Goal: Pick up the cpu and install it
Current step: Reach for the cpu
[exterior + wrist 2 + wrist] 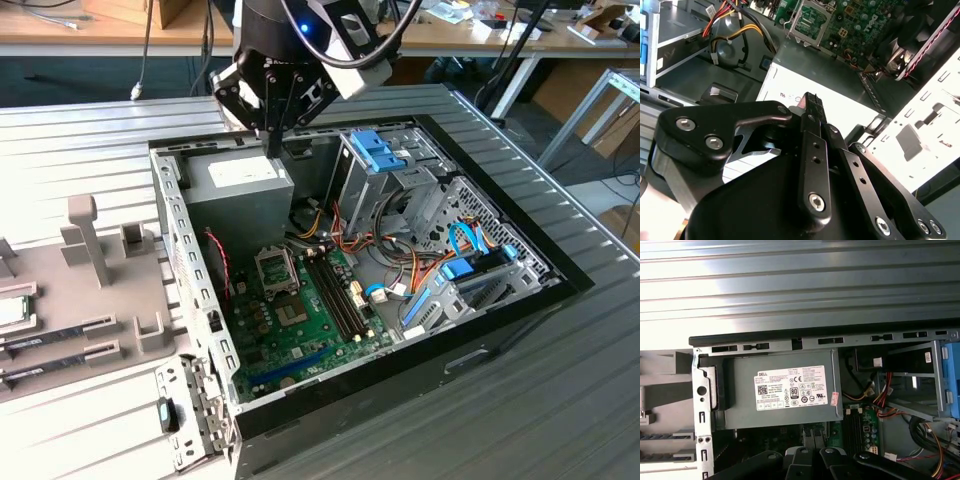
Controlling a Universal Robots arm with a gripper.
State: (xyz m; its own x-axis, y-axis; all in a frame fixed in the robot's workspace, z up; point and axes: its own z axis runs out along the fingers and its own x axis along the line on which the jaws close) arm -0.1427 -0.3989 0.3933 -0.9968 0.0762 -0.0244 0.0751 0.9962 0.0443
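The cpu [12, 311], a small flat square with a silver top, lies on the grey fixture plate [110, 290] at the exterior view's left, outside the case. My gripper [272, 146] hangs over the back of the open computer case, above the power supply, far from the cpu. Its black fingers [811, 102] are pressed together with nothing between them. The motherboard's socket frame [277, 268] sits in the case below and in front of the gripper, and it shows as a metal frame [807, 22] in the second wrist view.
A grey power supply [785, 390] with a white label fills the case's back corner. Memory sticks [55, 338] lie on the fixture plate. Drive cages [400, 175] and cable bundles [400, 265] crowd the case's right side. The case walls [180, 260] stand around the motherboard [300, 320].
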